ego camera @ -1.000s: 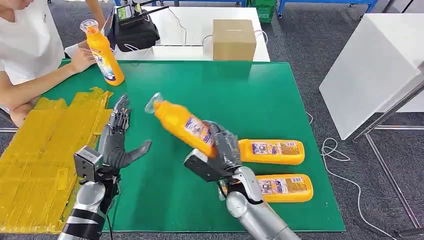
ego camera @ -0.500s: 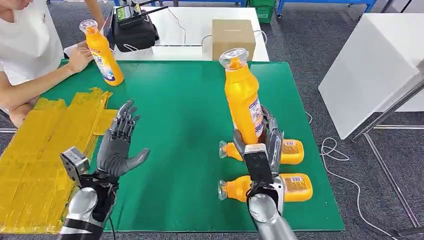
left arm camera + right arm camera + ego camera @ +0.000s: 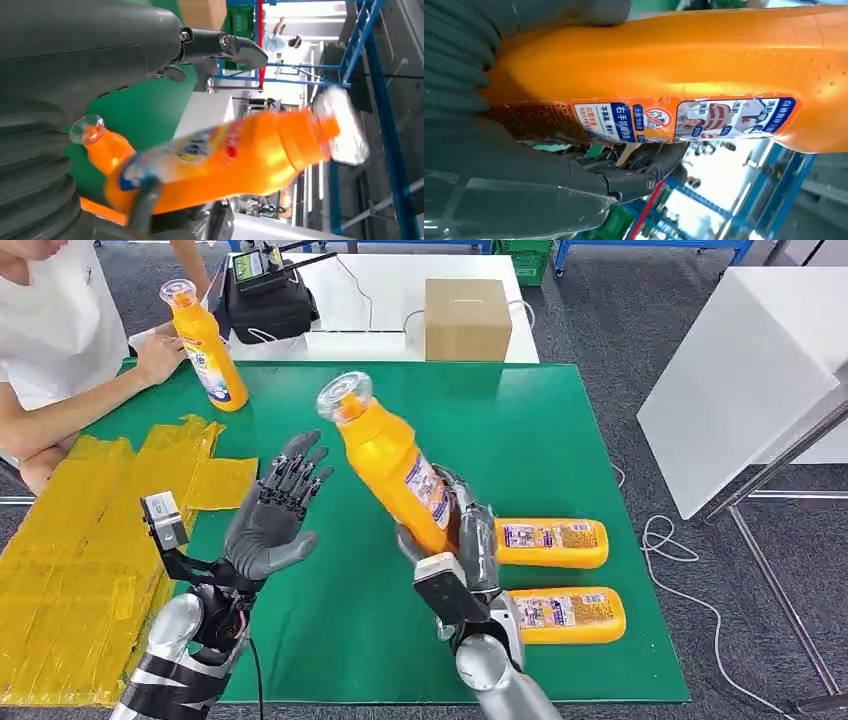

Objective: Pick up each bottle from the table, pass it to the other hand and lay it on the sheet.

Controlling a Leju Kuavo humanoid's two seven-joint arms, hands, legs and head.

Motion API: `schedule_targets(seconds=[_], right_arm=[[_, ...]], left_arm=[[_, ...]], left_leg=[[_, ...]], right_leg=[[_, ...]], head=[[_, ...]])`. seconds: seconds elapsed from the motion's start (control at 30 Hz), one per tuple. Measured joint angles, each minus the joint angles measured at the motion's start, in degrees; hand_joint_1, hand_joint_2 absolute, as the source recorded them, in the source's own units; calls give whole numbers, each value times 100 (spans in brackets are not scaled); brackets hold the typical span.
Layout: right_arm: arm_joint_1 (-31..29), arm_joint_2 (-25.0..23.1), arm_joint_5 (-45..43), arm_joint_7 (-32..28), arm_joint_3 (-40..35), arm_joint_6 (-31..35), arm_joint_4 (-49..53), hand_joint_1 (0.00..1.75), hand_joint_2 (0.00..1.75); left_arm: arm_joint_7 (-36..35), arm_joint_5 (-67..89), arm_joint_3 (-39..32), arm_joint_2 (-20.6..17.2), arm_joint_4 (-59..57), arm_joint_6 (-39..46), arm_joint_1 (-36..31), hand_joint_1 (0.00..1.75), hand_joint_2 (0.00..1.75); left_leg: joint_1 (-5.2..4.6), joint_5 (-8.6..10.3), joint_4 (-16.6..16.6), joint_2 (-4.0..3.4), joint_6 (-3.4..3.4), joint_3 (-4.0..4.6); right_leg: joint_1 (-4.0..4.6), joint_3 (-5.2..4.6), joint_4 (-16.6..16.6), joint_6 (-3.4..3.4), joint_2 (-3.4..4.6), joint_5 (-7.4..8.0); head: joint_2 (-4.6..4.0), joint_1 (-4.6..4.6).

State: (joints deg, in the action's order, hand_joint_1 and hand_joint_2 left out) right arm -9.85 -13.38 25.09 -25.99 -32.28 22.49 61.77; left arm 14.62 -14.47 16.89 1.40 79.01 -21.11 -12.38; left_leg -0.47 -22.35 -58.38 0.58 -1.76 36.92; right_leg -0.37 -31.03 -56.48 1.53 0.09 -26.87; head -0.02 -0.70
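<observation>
My right hand (image 3: 462,540) grips the lower end of an orange bottle (image 3: 392,462), (image 3: 684,65) and holds it above the green table (image 3: 400,430), its clear cap tilted up and toward my left. My left hand (image 3: 272,523) hovers open beside it with the palm turned to the bottle, a short gap between them; the left wrist view has the bottle (image 3: 235,155) in front of the fingers. Two more orange bottles (image 3: 550,543), (image 3: 568,615) lie on the table at the right. The yellow sheet (image 3: 90,540) covers the table's left part.
A person at the far left holds another orange bottle (image 3: 208,346) upright on the table's back corner. A cardboard box (image 3: 467,318) and a black device (image 3: 268,298) sit on the white table behind. A white cabinet (image 3: 740,370) stands at the right.
My right hand has swung the bottle from upright at the right back toward my left, tilting it. The left hand has risen and moved closer to the bottle.
</observation>
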Motion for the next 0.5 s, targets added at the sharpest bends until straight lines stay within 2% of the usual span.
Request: schedule_targets(seconds=[0.5], right_arm=[[-404,-125,628,-70,-991,247,-1021,175,175]], left_arm=[[13,-212,168,-90,-243,101,-160,0,175]], left_leg=[[1,0,0,-5,1,3]], right_leg=[[0,-6,0,-1,1,0]], head=[[0,-2]])
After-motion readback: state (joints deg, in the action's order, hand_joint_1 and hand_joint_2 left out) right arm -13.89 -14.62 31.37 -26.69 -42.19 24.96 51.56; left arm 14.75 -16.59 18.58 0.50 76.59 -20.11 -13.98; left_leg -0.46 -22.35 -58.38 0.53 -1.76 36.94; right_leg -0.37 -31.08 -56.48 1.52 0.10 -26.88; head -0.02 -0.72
